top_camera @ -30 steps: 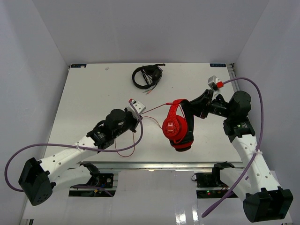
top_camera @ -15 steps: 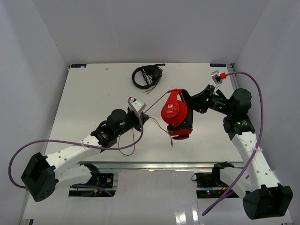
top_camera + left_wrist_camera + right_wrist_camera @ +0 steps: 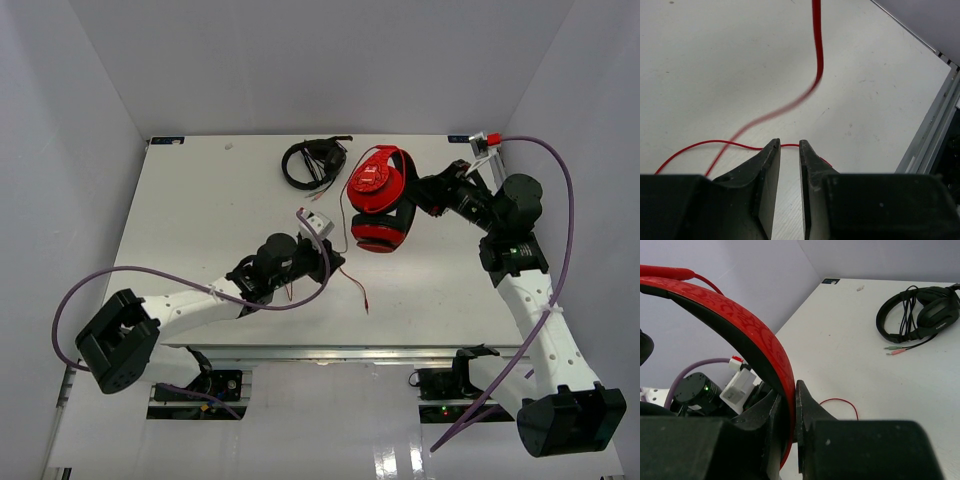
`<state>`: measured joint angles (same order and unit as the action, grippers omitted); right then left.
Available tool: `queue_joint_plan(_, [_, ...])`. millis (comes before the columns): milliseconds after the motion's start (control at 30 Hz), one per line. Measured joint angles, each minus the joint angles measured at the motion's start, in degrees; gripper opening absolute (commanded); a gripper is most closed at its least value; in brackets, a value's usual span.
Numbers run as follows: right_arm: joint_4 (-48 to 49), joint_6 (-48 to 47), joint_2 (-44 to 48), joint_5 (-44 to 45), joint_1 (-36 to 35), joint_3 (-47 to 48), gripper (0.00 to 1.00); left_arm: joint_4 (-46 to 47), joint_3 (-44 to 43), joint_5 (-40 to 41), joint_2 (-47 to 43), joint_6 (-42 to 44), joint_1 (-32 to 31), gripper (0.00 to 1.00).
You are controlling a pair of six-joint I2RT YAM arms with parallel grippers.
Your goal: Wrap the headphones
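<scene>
The red headphones (image 3: 378, 198) hang in the air above the far middle of the table. My right gripper (image 3: 416, 194) is shut on their red, black-lined headband (image 3: 740, 320), which runs between its jaws (image 3: 792, 390). Their thin red cable (image 3: 351, 236) drops from the earcups to the table and ends near the plug (image 3: 366, 307). My left gripper (image 3: 336, 262) stands low over the table with its jaws a little apart and nothing between them (image 3: 789, 147). The cable (image 3: 700, 145) lies on the table just beyond its fingertips, and another stretch (image 3: 816, 50) hangs blurred ahead.
Black headphones (image 3: 313, 162) with a bundled cable lie at the far middle of the table (image 3: 200, 200), also in the right wrist view (image 3: 925, 315). A metal rail (image 3: 935, 135) runs along the table's near edge. Purple cables trail from both arms.
My right gripper has carried the headphones up and towards the far side. My left gripper has let go of the cable, opened a little and moved right; the cable now lies slack on the table.
</scene>
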<state>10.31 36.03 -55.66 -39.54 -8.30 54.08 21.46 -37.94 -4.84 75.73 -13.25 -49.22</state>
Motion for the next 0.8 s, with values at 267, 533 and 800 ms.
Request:
queue_joint_plan(267, [-1.41,-0.12,-0.96,2.58,0.06,1.65,0.08,4.76,5.59,-0.59,0.93,-0.17,-0.88,0.36])
queue_joint_plan(533, [-2.06,-0.07,-1.12,3.4,0.37,3.65,0.08,6.4,9.58,0.84,1.29,0.82,-0.88,0.47])
queue_joint_plan(800, [-2.99,-0.1,-1.25,3.42,0.42,3.87,0.08,2.24,9.6,5.4,-0.07,6.64,-0.87,0.53])
